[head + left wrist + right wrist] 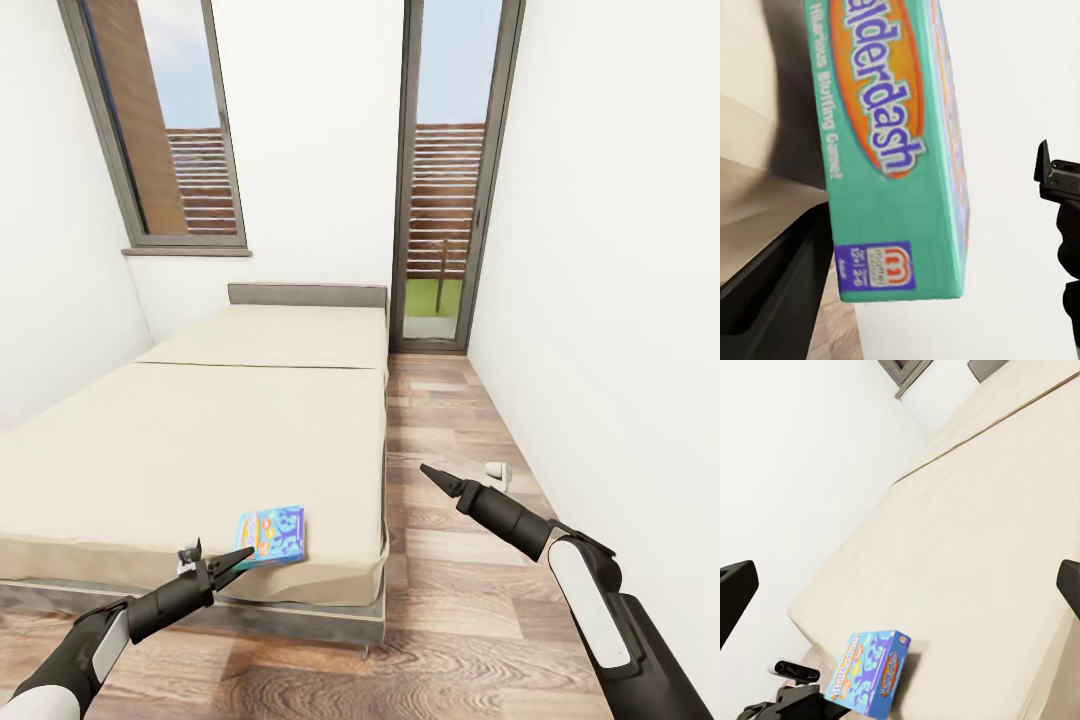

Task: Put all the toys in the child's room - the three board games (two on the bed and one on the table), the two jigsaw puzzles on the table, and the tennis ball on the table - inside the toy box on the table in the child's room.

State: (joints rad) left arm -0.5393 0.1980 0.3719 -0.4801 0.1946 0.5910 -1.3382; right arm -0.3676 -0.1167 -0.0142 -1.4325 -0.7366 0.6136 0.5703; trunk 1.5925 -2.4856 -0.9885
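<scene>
The left claw is released, its jaws spread, and its tip is at the near left edge of the blue board game. Whether a finger already touches the box is hard to tell from the head view.

The main risk is, in my judgement, a push rather than a grip. The box is thin and lies flat, so a low finger could shove it along the mattress or off the near right corner of the bed, which it sits close to. Closing on only 1 corner could let it swing and slip.

In the left wrist view the box's teal side fills the gap ahead, with only 1 finger in view, at the lower left. The right claw is released too, over the wood floor, well apart from the box.
</scene>
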